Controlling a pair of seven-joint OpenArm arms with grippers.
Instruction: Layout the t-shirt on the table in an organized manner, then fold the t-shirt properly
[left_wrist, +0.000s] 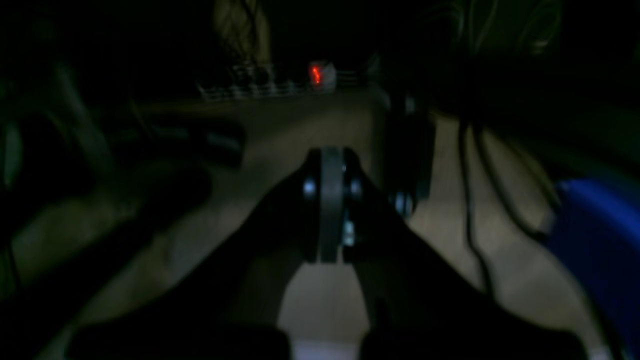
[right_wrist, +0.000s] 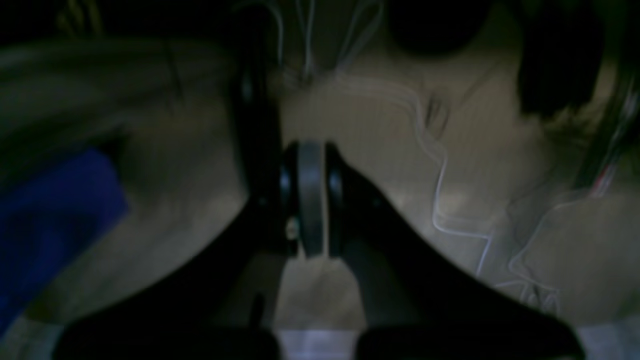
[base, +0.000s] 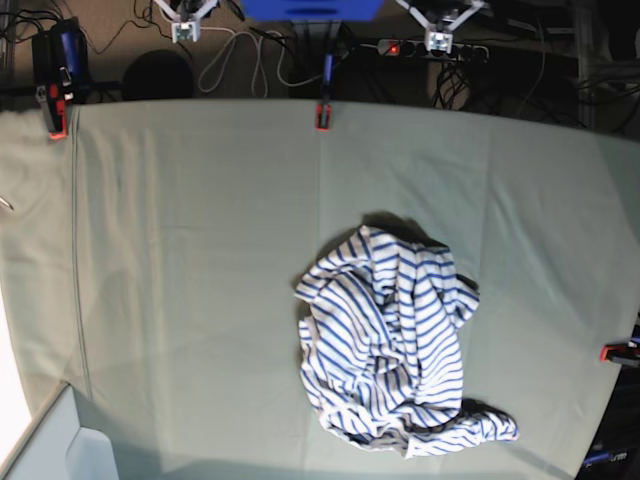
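Base view: t-shirt (base: 390, 345) crumpled on table (base: 190, 260), hands away.

The t-shirt (base: 390, 345) lies crumpled in a heap on the table (base: 190, 270), its blue stripes running every way; one red clamp (base: 322, 117) grips the table edge well above the t-shirt. Another red clamp (base: 618, 352) sits at the edge to the t-shirt's right; cables (base: 250, 60) trail on the floor beyond the far edge.
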